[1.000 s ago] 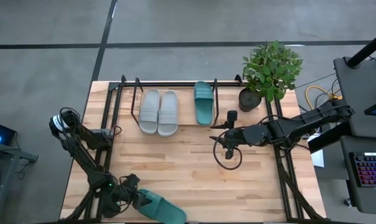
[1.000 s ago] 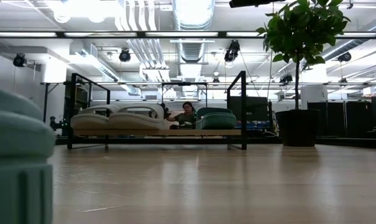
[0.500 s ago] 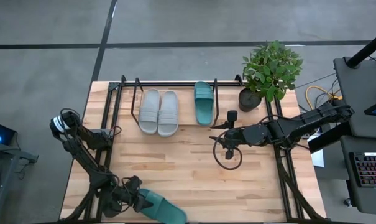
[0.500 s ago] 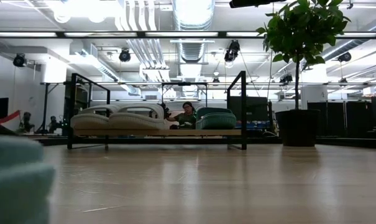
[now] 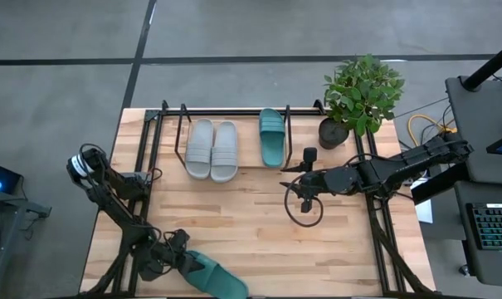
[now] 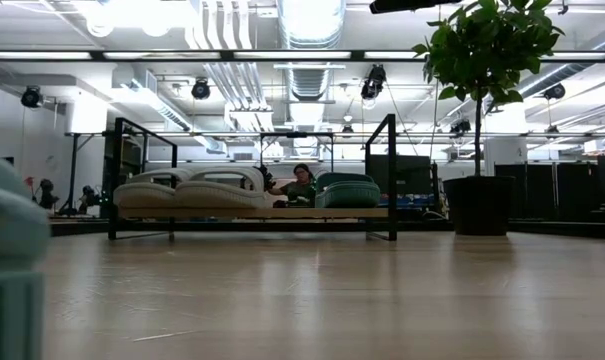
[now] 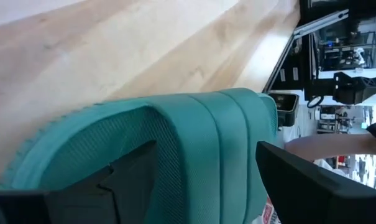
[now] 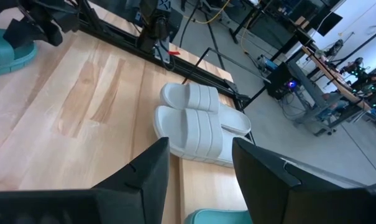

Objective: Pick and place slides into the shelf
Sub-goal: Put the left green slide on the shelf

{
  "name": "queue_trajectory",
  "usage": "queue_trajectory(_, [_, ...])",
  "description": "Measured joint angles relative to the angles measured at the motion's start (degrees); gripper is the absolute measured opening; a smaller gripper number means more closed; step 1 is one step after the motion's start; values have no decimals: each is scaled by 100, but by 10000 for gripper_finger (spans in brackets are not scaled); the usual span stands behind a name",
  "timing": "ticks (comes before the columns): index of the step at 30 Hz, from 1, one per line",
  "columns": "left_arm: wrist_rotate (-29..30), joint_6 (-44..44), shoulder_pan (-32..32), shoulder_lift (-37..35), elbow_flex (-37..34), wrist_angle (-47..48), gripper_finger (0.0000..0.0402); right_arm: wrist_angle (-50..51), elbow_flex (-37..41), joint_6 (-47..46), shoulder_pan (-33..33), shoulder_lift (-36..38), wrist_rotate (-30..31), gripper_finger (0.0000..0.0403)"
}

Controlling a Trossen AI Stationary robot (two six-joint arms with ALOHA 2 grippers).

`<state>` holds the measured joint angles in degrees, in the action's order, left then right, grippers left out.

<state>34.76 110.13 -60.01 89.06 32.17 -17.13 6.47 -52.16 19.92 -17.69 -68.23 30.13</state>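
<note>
Near table's front edge | left gripper [image 5: 182, 264] open around teal slide [image 5: 216, 276] | right gripper [image 5: 304, 198] open, empty | lettering unreadable

Teal slide [image 5: 216, 277] at the table's near edge is cut off by the high view's bottom, only a blurred sliver in the low view, its strap hiding the left gripper [image 7: 194, 174] contact; shelf [image 5: 234, 124] board mostly covered.
</note>
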Motion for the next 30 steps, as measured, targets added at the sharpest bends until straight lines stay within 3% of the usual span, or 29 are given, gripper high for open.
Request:
queue_trajectory(9, [-19,-450,5,0,-34,-189,239,62,0,-2,0,0,0,167])
queue_trajectory(15, [-123,-614,7,0,-34,-177,162,61,0,-2,-1,0,1,167])
queue_trajectory(23, [-145,-1184,7,0,-34,-193,17,60,0,0,0,0,0,167])
queue_trajectory(30, [-262,-1331,7,-25,-34,-192,3,58,0,-109,-1,0,0,167])
